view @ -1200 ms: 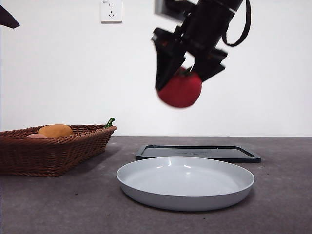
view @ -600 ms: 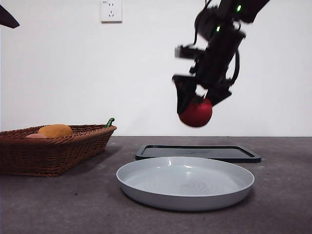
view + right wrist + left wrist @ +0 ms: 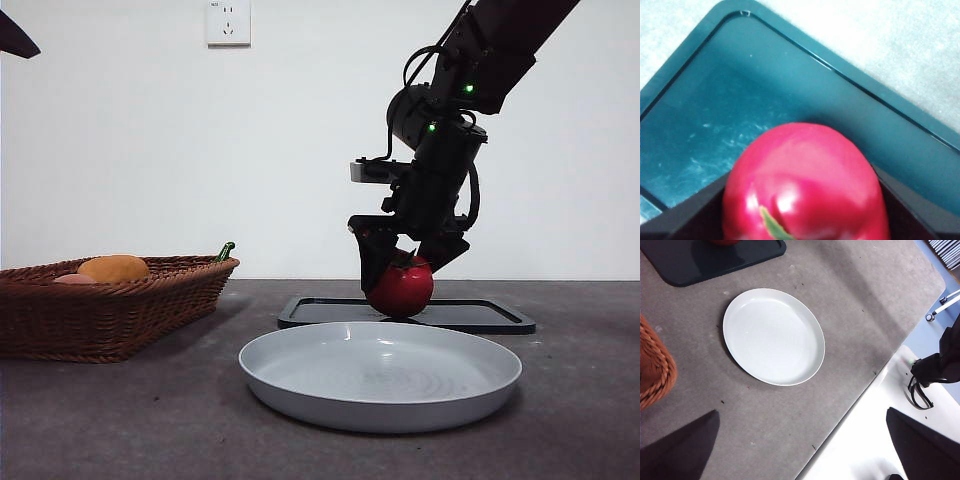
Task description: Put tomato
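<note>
Tomato (image 3: 402,288) clamped between right pincer (image 3: 400,262) jaws, low over the dark tray (image 3: 480,315)

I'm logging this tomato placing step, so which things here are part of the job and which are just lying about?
Part of the job:
- tomato, held in the right gripper
- dark tray under the tomato

Just lying about:
- white plate, nothing on it
- wicker basket holding an orange-yellow fruit
- left gripper, waiting off to the side
</note>
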Controlling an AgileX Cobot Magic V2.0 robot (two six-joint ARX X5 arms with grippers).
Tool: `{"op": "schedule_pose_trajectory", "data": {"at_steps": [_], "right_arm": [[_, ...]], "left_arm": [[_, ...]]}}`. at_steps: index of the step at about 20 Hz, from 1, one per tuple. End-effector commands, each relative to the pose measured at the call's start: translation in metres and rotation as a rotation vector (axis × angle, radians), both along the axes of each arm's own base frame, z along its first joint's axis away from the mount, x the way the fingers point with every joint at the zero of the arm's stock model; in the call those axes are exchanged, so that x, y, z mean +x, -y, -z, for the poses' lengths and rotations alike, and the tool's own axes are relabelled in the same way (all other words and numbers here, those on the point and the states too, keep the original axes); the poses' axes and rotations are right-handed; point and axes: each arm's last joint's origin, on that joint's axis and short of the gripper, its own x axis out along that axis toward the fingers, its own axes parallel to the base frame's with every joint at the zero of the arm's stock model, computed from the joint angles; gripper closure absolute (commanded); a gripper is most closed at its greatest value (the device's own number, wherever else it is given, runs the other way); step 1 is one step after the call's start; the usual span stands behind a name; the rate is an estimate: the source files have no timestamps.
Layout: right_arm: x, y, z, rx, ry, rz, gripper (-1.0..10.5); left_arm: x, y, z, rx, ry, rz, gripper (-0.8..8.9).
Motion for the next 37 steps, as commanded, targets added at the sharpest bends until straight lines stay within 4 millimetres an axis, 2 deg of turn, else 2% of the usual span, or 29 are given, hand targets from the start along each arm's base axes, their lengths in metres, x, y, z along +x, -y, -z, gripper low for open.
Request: {"op": "schedule_pose_trajectory", "data": {"at_steps": [1,3,5,7,10,12,16,18,22,25,27,32,37], "right_arm": [[0.003,-0.006,0.006,-0.010,-0.013,-0.015,5.0],[0.003,-0.006,0.005,-0.009,-0.011,-0.014,4.5],[0.001,-0.005,-0.002,-0.002,0.001,-0.006,4.5],[-0.004,-0.003,-0.021,0.006,0.026,-0.005,4.5],[-0.021,0.006,-0.065,0.021,0.070,0.008,4.5],[-0.041,0.014,-0.101,0.039,0.088,0.018,4.5],[-0.097,0.034,-0.168,0.085,0.106,0.039,4.5],[-0.124,0.044,-0.189,0.082,0.090,0.036,4.5],[-0.168,0.057,-0.212,0.168,0.007,-0.051,4.5],[-0.203,0.060,-0.218,0.195,0.014,-0.108,4.5],[-0.226,0.064,-0.211,0.196,0.011,-0.133,4.5],[-0.280,0.077,-0.175,0.227,0.013,-0.171,4.5],[-0.312,0.091,-0.136,0.275,0.017,-0.164,4.6]], "left_arm": [[0.001,0.001,-0.005,-0.004,0.028,0.016,2.86],[0.001,0.001,-0.005,-0.004,0.028,0.016,2.86],[0.001,0.001,-0.005,-0.004,0.029,0.016,2.86],[0.001,0.001,-0.005,-0.004,0.028,0.016,2.86],[0.001,0.001,-0.005,-0.004,0.028,0.016,2.86],[0.001,0.001,-0.005,-0.004,0.028,0.016,2.86],[0.001,0.001,-0.005,-0.004,0.029,0.016,2.86],[0.001,0.001,-0.005,-0.004,0.029,0.016,2.86],[0.001,0.001,-0.005,-0.004,0.028,0.016,2.86],[0.001,0.001,-0.005,-0.004,0.028,0.016,2.86],[0.001,0.001,-0.005,-0.004,0.028,0.016,2.86],[0.001,0.001,-0.005,-0.004,0.028,0.016,2.86],[0.001,0.001,-0.005,-0.004,0.027,0.016,2.86]]}}
